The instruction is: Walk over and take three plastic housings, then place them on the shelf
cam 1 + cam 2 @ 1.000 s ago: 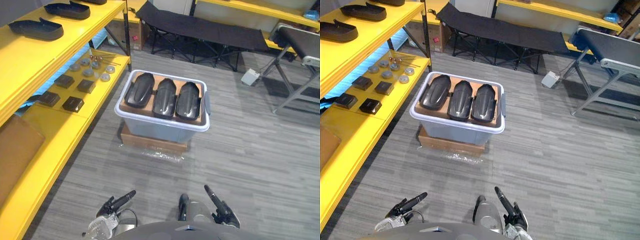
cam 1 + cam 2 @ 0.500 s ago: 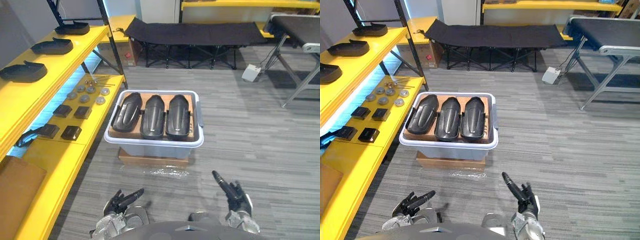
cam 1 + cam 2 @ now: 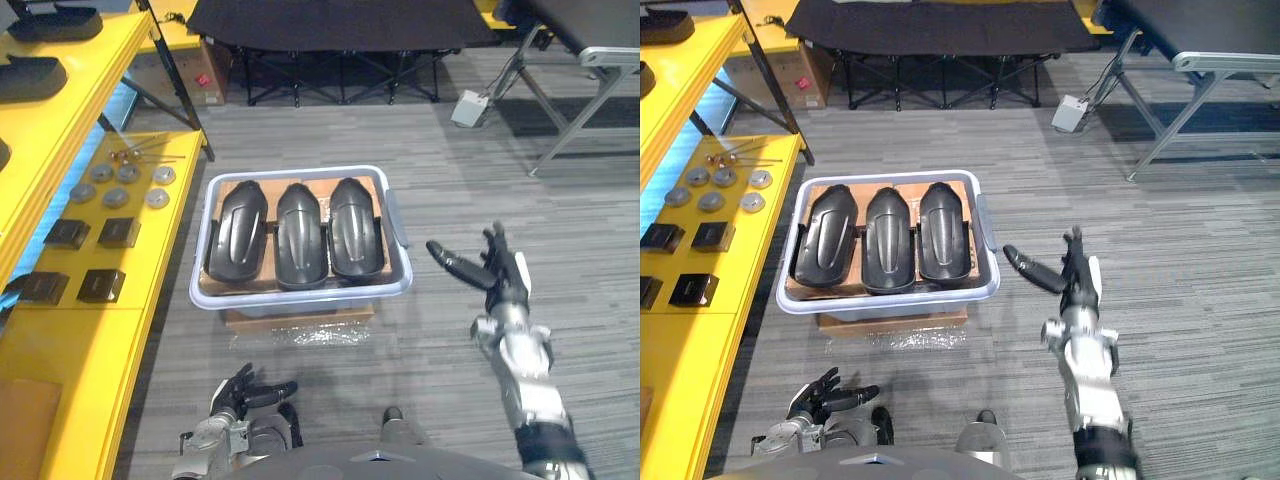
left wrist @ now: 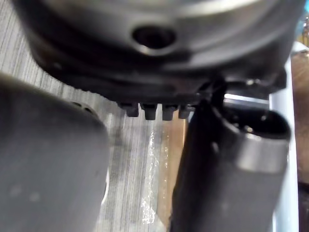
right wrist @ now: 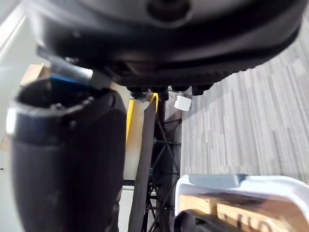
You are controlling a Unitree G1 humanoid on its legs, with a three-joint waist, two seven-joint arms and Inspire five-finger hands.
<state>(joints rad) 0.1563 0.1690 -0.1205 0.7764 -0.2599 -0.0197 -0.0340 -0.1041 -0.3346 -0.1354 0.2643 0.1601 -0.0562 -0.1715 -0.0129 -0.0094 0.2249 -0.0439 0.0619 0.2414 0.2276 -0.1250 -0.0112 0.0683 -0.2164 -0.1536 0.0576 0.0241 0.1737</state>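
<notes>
Black housings [image 3: 301,233], 3 of them, lie side by side in a pale tub [image 3: 300,296] set on a cardboard box [image 3: 300,318] on the floor.

Left eye view: each housing's long axis runs roughly away from the robot, the left one skewed w/ its far end tilted right, the other 2 about parallel. Right robot hand [image 3: 497,275] is raised just beside the tub's right end, about rim height, fingers straight and spread, thumb aimed at the tub, holding nothing. So the housings lie to that hand's left, w/ the right-most one closest. Left robot hand [image 3: 243,392] hangs low by the body, on the near side of the tub and well apart from it, fingers loose, nothing in it. Yellow shelf [image 3: 150,250] runs along the robot's left, beside the tub.

Right eye view: same layout. The right robot hand is the nearer one by far, w/ the tub's right rim between it and the 1st housing.

Left wrist view: fingers straight past the dark palm, nothing held. A strip of tub rim [image 4: 289,208] shows beyond the thumb.

Right wrist view: fingers straight, no grip. The tub rim [image 5: 241,182] and a dark housing tip [image 5: 193,223] sit just ahead.

Judgement: approach phase, none taken yet. Next reach prob. goes leftward over the rim w/ the right robot hand, closing across the housing's short width.
</notes>
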